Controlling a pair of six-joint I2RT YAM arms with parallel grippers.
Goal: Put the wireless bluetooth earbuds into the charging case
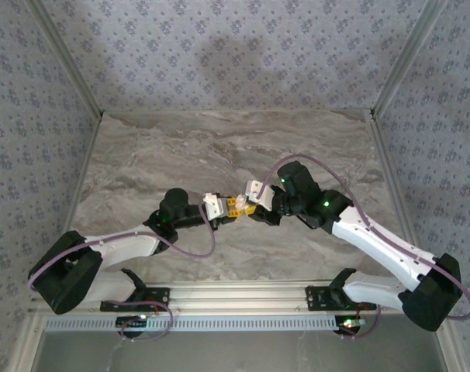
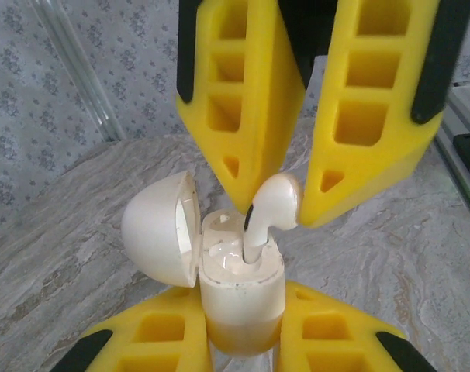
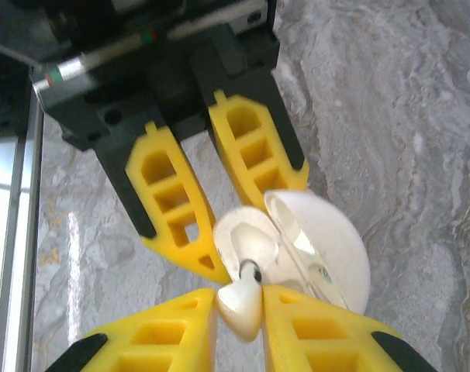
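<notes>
White/blk arms (image 1: 119, 246), purple cables (image 1: 312, 158), yellow claw fingers (image 2: 250, 116)

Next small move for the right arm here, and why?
Probably ease the right gripper straight down. Its earbud has its stem in the charging case well but its head sits above the rim. The left gripper holds the case, lid open.

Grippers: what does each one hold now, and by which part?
The left gripper holds the charging case by its lower body; the right gripper pinches an earbud by its round head.
</notes>
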